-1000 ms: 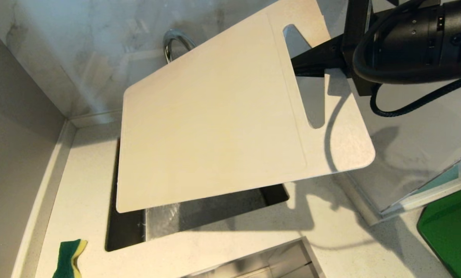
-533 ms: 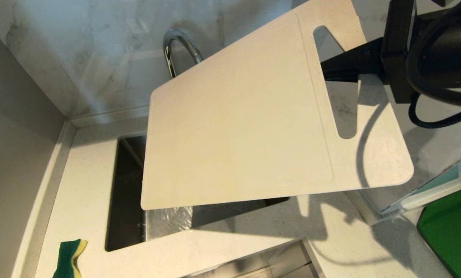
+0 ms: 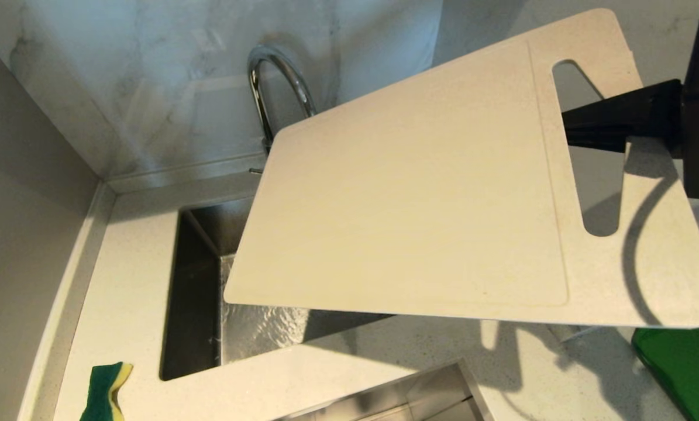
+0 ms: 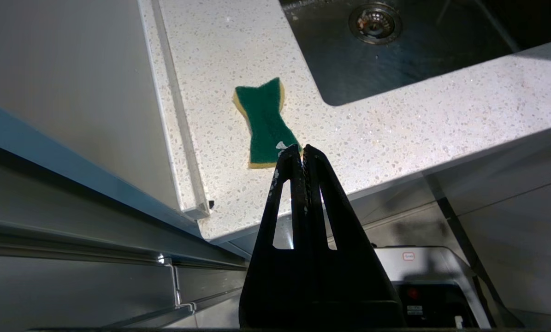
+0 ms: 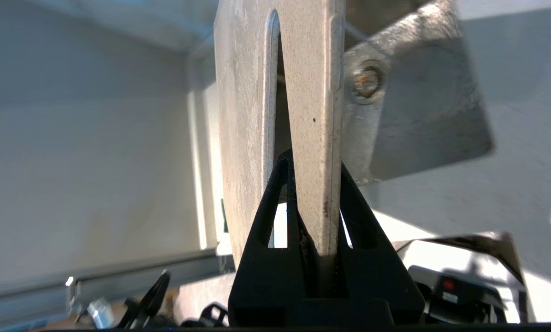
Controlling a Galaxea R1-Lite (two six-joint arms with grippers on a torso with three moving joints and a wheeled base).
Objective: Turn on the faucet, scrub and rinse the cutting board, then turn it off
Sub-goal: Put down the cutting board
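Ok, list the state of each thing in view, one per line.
cutting board: held in the air, tilted, partly over the sink.
right end effector: shut on the board's handle strip.
left end effector: shut, empty.
faucet: running.
sponge: lying flat on the counter.
sink: wet.

One cutting board (image 3: 407, 210), one faucet (image 3: 273, 76), one sponge (image 3: 106, 392) at seven o'clock, one green mat (image 3: 685, 362), one sink (image 3: 197, 304), two pincers: left pincer (image 4: 301, 152), right pincer (image 5: 310, 170)

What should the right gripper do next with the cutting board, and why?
Probably carry it on toward the counter at the robot's right and set it down: the right gripper holds the cutting board in the air, clear of the faucet, with the water still running.
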